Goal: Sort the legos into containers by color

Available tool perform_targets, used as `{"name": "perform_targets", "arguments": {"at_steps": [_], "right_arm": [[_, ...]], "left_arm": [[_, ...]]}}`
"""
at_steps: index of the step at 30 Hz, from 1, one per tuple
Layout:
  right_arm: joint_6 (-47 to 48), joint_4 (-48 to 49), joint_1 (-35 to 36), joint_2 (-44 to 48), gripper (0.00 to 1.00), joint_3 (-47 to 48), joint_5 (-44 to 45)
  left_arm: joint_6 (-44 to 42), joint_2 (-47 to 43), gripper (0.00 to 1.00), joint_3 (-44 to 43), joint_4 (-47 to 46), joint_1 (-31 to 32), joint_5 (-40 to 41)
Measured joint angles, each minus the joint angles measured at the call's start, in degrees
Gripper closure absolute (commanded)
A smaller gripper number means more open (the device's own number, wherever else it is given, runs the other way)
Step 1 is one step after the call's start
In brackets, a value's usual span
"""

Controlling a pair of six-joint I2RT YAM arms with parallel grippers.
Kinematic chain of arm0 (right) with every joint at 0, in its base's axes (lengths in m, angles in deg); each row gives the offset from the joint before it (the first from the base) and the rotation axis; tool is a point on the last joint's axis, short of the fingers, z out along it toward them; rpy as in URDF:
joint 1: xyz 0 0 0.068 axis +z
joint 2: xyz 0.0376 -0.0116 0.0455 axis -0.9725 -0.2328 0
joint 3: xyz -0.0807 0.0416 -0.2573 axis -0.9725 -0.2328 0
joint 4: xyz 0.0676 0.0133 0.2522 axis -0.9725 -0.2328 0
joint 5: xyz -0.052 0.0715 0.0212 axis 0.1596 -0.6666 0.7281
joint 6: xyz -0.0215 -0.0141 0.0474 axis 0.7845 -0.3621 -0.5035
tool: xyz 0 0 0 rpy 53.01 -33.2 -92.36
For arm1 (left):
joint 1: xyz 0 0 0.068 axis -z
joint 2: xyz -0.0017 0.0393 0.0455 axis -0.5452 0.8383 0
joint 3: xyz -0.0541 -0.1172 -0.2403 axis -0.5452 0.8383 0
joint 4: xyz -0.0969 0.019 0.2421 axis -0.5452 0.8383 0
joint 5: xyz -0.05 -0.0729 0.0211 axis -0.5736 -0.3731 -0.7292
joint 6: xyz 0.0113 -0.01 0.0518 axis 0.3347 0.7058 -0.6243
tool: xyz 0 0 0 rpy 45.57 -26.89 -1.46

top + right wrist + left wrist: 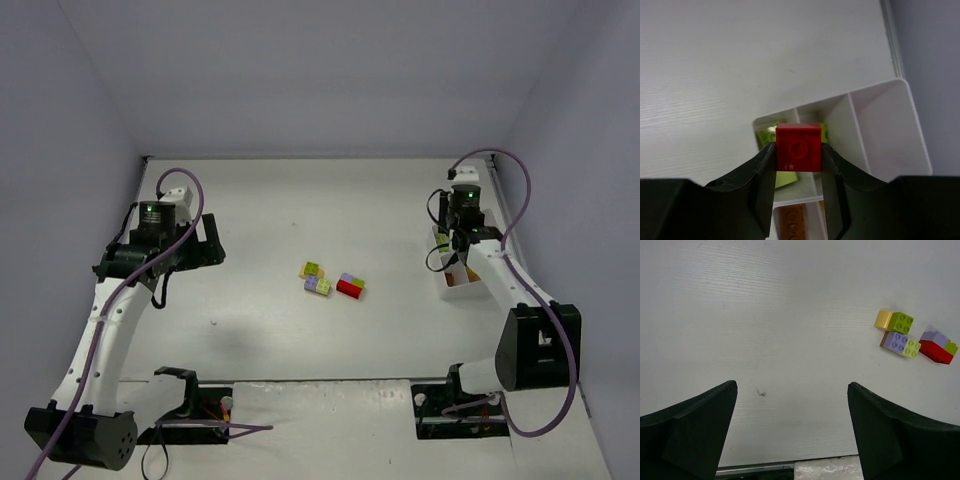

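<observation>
My right gripper [798, 150] is shut on a small red lego [799, 148] and holds it above the white divided tray [910, 125]. Below it, one compartment holds lime green legos [785, 175] and a nearer one holds a brown lego [794, 222]. In the top view the right gripper [459, 243] hovers over the tray [462, 291] at the right. Loose legos lie mid-table: a yellow and green pair [312, 270], a lavender and green pair [318, 286], and a red one with lavender on top [350, 285]. They also show in the left wrist view [900, 342]. My left gripper [790, 390] is open and empty.
The back wall edge runs along the far side of the table [320, 158]. The right wall stands close behind the tray. A small dark mark [760, 393] is on the table in front of the left gripper.
</observation>
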Motion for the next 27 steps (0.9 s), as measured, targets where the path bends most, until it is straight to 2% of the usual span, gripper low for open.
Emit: {"name": "perform_targets", "arguments": {"at_steps": [6, 12, 15, 22, 24, 25, 27], "right_arm": [[-0.31, -0.92, -6.82, 0.09, 0.99, -0.42, 2.73], [-1.55, -0.94, -10.49, 0.0, 0.94, -0.33, 4.13], [-1.79, -0.94, -11.37, -0.83, 0.88, 0.09, 4.42], [-3.21, -1.27, -11.63, -1.99, 0.59, 0.31, 4.59], [-3.3, -1.29, -11.63, -1.99, 0.57, 0.46, 4.52], [-3.26, -1.36, -11.63, -1.99, 0.5, 0.61, 4.44], [-3.41, -1.38, -11.63, -1.99, 0.46, 1.01, 3.82]], "left_arm": [[0.0, 0.04, 0.15, 0.0, -0.02, 0.0, -0.11], [-0.02, 0.04, 0.15, 0.0, -0.02, 0.0, -0.11], [-0.02, 0.04, 0.15, 0.0, 0.0, 0.0, -0.09], [-0.02, -0.07, 0.15, 0.0, 0.0, 0.0, -0.09], [-0.04, -0.07, 0.15, 0.0, 0.0, 0.0, -0.09], [-0.04, -0.07, 0.15, 0.0, -0.02, 0.0, -0.09], [-0.02, -0.07, 0.15, 0.0, -0.02, 0.0, -0.09]]}}
